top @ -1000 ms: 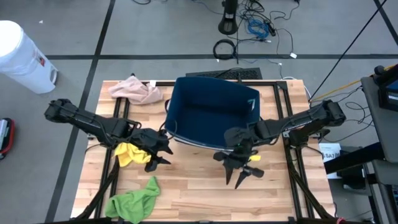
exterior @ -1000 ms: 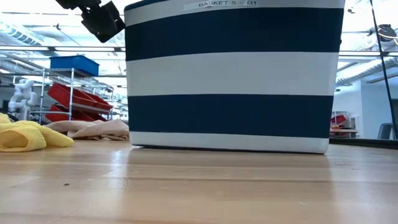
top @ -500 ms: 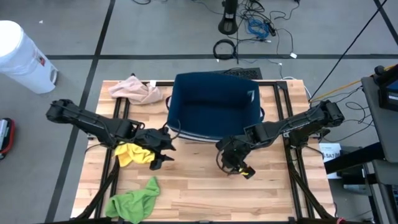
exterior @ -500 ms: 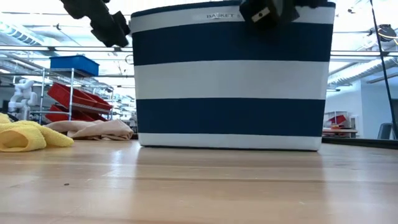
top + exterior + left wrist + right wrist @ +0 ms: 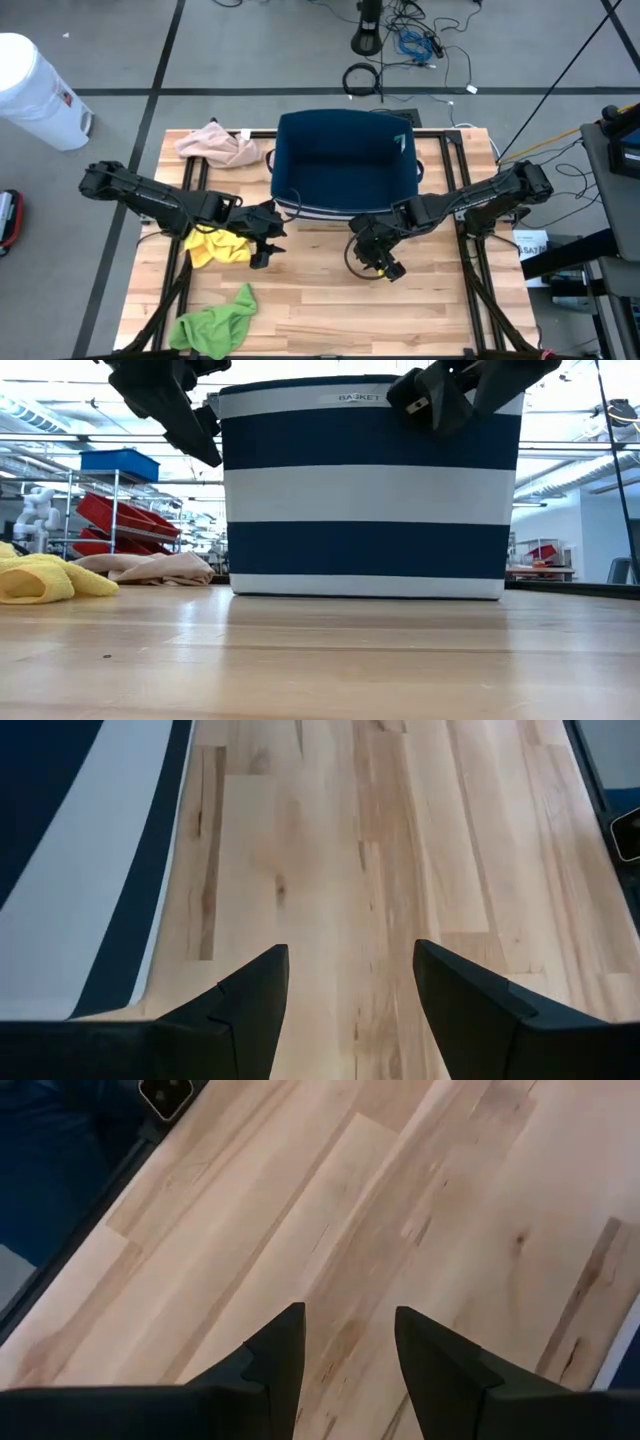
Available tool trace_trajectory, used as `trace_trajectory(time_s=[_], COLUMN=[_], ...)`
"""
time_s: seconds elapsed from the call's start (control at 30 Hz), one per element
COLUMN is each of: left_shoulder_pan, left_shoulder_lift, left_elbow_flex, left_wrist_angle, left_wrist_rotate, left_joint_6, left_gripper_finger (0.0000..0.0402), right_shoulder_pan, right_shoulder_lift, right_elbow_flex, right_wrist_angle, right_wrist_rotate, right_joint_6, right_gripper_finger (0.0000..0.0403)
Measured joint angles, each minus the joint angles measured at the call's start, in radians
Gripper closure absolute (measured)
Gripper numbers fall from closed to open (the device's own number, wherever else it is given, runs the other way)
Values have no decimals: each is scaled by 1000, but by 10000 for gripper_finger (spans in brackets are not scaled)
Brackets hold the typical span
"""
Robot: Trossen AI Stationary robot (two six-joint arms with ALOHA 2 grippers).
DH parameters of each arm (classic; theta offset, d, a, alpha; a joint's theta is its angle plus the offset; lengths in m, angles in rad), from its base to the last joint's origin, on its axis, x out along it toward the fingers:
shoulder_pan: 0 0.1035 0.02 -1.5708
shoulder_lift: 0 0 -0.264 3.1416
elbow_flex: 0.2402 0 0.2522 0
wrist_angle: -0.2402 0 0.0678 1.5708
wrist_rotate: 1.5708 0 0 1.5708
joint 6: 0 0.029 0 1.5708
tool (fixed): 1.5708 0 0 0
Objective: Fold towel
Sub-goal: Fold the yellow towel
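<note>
A wooden counter was seen from above, with two dark robot arms reaching in from either side. The left claw hung above the boards with its fingers spread and nothing between them; its wrist view showed bare wood past the tips. The right claw also hovered empty, its fingers parted over bare boards.

Just behind both claws, between the arms, stood a navy and white striped basket, upright with its open mouth facing up.

Three cloths lay on the counter. A yellow towel sat crumpled directly beside the left claw, on its outer side, close but not clearly touching. A green towel lay bunched nearer the front edge, ahead of the left claw and well apart from the right one. A pink towel was heaped at the far back corner, behind the left arm.

All three looked soft, light and limp, likely to sag and slip unless pinched firmly at a corner or hem. None was spread flat, so no corners or true long axis could be made out. The yellow heap ran roughly side to side; the green one stretched diagonally towards the claws. The yellow towel seemed easiest to reach, best taken at an outer fold and pulled flat first.
</note>
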Motion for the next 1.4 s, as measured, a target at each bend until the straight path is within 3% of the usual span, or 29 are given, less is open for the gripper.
trace_trajectory(time_s=[0.27, 0.67, 0.87, 0.97, 1.1, 1.4], left_shoulder_pan=[0, 0, -13, -27, -75, -232], left_shoulder_lift=[0, -2, -3, -3, -3, -3], left_elbow_flex=[0, 0, 0, 0, 0, -52], left_wrist_angle=[-37, -99, -260, -374, -452, -438], left_wrist_rotate=[-60, -104, -103, -54, -21, -28], left_joint_6=[-11, -33, -95, -154, -245, -402], left_gripper_finger=[179, 179, 179, 179, 179, 179], right_shoulder_pan=[-1, -17, 36, 59, 82, 98], right_shoulder_lift=[0, 2, -2, -2, -2, -3], right_elbow_flex=[-31, -84, -79, -79, -79, -78], right_wrist_angle=[7, 110, 202, 225, 237, 241], right_wrist_rotate=[107, 88, 46, 45, 45, 47], right_joint_6=[3, -1, -25, -48, -57, -57], right_gripper_finger=[257, 257, 257, 257, 257, 257])
